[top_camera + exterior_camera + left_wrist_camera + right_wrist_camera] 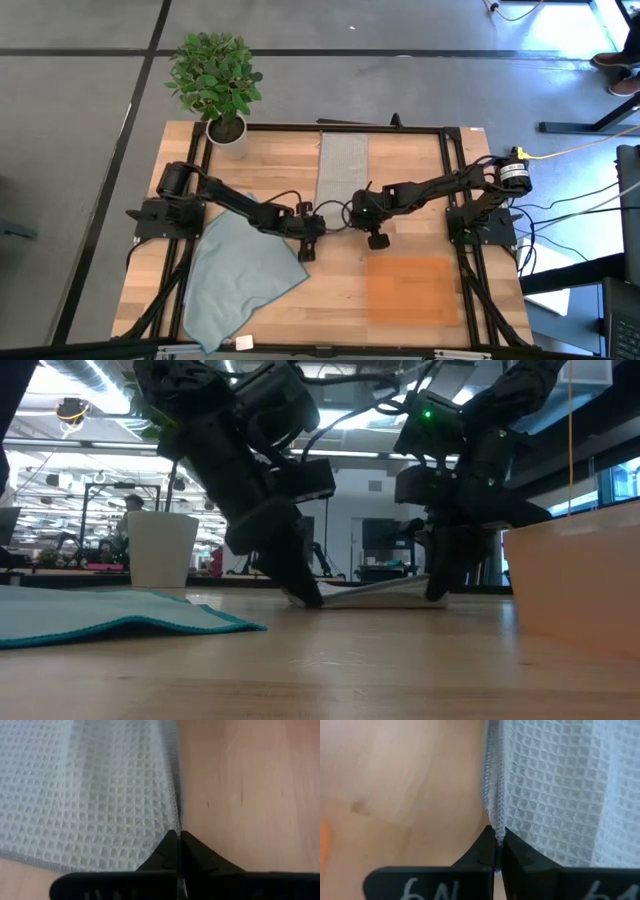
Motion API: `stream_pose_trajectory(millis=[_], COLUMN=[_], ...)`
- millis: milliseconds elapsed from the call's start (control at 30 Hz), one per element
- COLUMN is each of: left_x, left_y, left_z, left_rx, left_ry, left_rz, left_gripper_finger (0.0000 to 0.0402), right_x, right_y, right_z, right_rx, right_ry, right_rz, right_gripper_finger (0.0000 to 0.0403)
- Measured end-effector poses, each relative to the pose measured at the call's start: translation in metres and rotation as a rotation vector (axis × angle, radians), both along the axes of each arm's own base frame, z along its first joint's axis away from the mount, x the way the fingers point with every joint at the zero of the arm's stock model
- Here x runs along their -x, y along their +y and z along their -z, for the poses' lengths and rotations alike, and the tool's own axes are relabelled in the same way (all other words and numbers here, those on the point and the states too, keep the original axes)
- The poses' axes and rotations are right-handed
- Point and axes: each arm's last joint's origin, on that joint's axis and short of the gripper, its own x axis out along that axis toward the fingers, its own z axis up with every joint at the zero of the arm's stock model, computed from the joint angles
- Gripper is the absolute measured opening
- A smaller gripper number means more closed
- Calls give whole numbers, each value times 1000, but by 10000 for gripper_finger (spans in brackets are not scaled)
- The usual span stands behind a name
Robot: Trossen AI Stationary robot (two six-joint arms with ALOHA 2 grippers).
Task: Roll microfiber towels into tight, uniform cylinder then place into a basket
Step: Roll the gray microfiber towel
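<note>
Both pincers, left (179, 840) and right (496, 840), pinch grey towel's (342, 165) near edge.

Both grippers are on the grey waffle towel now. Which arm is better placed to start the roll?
Neither clearly. Left gripper and right gripper are both shut on the grey towel, one at each side edge near its end. Rolling evenly likely needs both together; the blue towel lies untouched.

Counts on the pale wood table (400, 180)

Two microfiber towels, pale blue-grey (235, 280) and grey waffle-weave (342, 165); one orange-brown basket (412, 288); one white potted plant (218, 85).
</note>
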Motion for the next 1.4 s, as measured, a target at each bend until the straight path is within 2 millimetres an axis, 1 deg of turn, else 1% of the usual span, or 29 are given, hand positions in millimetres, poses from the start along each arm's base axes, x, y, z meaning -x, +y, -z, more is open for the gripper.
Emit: stream_pose_trajectory(millis=[100,200,300,500,700,800,1067,1200,1267,1400], left_x=[2,4,5,8,10,11,9,8,7,3], left_y=[7,15,21,36,50,55,68,71,72,73], left_z=[-12,-19,-26,-42,-39,-39,-41,-42,-39,-35], left_rx=[63,132,192,195,223,206,126,120,99,65], left_ry=[-17,-10,-20,-64,-39,-31,-51,-69,-67,-75], left_rz=[-9,2,-28,-70,-168,-198,-223,-231,-211,-215], left_gripper_finger=[0,0,0,0,0,0,0,0,0,0], right_x=[-1,-4,-5,-5,-7,-9,-5,-4,-3,-1], right_y=[-1,-2,-5,-15,-26,-33,-51,-53,-53,-55], right_z=[-3,-8,-13,-19,-26,-30,-30,-29,-29,-26], right_rx=[-63,-101,-142,-187,-216,-226,-208,-194,-186,-118], right_ry=[12,27,53,102,128,120,133,138,143,144], right_rz=[15,8,25,144,246,298,469,483,485,515], right_gripper_finger=[12,12,12,12,12,12,12,12,12,12])
